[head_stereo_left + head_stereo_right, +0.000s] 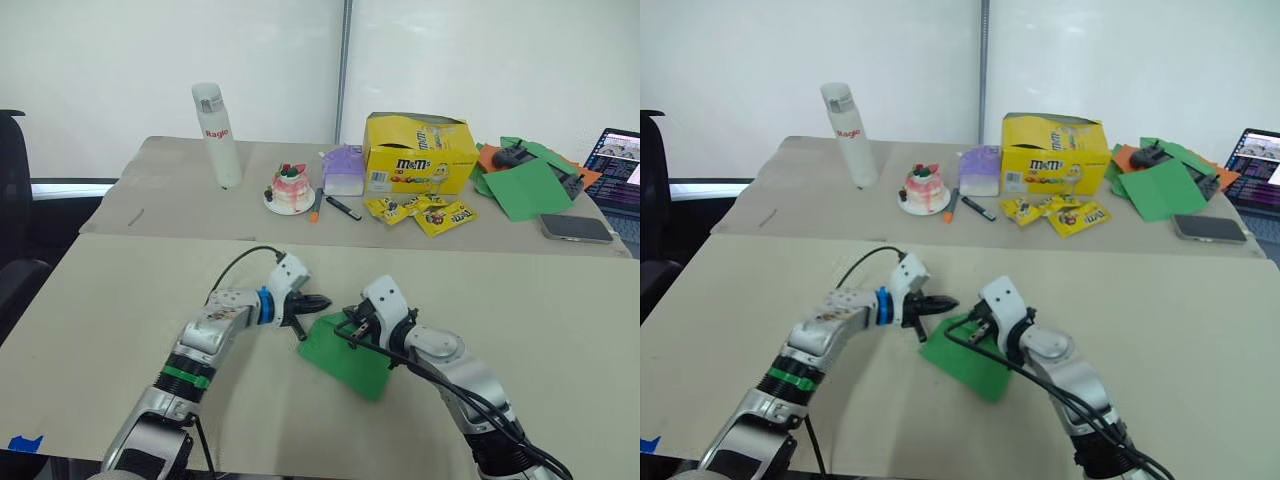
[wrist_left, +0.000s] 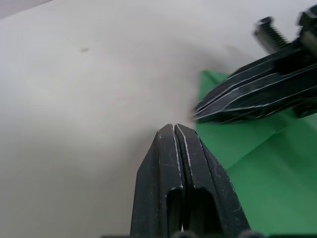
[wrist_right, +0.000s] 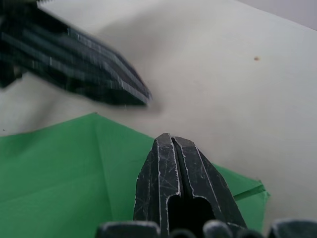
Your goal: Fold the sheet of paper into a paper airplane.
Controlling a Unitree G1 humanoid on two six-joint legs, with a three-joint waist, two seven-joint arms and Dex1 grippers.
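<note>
The sheet of paper [image 1: 345, 355] is bright green, creased, and lies flat on the near table between my two arms. My left gripper [image 1: 323, 300] is shut, its tip just off the paper's far-left edge, over bare table. In the left wrist view my left gripper [image 2: 173, 128] sits beside the green paper [image 2: 257, 168]. My right gripper [image 1: 347, 326] is shut too and rests over the paper's far part. In the right wrist view my right gripper [image 3: 168, 136] lies above the paper [image 3: 59, 168], with nothing seen between its fingers. The two tips are close but apart.
On the back table stand a white bottle [image 1: 217, 135], a small cake on a plate [image 1: 291, 188], a purple container [image 1: 344, 170], a yellow M&M's box [image 1: 418, 152] and candy packets [image 1: 425, 212]. Larger green sheets [image 1: 525, 185], a phone [image 1: 577, 228] and a laptop [image 1: 618, 170] lie far right.
</note>
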